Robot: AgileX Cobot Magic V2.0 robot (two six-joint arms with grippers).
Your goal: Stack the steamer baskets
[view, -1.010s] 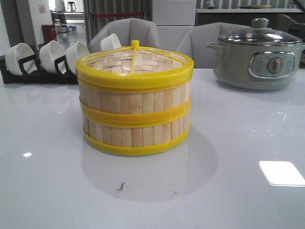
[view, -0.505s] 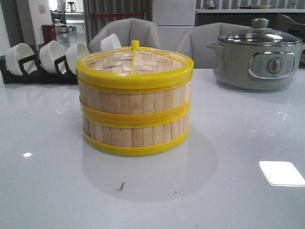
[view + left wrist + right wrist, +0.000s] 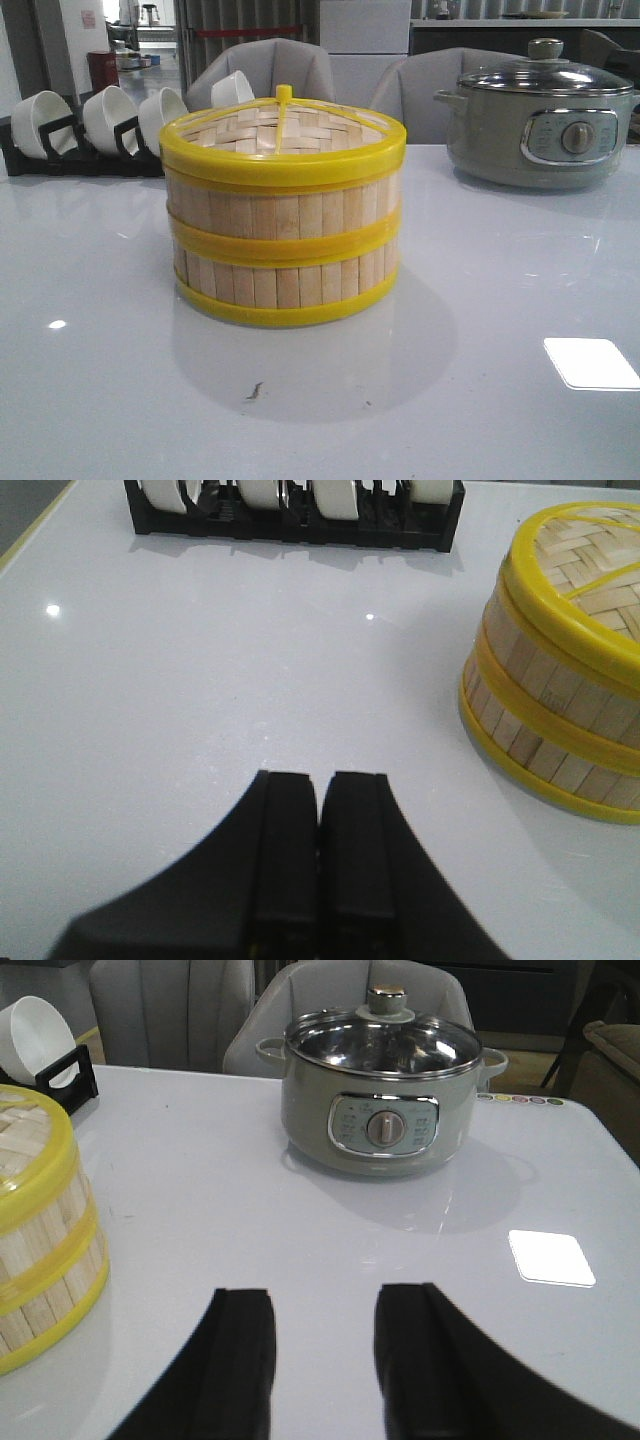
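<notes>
Your steamer baskets (image 3: 283, 215) sit stacked two high at the table's (image 3: 500, 400) middle, a woven lid (image 3: 283, 127) on top. Your left gripper (image 3: 320, 810) hangs over bare table to the stack's left, well apart from it, fingers pressed together and empty. Your right gripper (image 3: 322, 1345) hovers to the stack's right, fingers spread, holding nothing. The grey electric pot (image 3: 545, 110) stands far right; the bowl rack (image 3: 80, 135) far left.

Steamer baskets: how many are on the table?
2, stacked at the table's middle: the lower basket on the tabletop, the upper basket on it, topped by a woven lid.
</notes>
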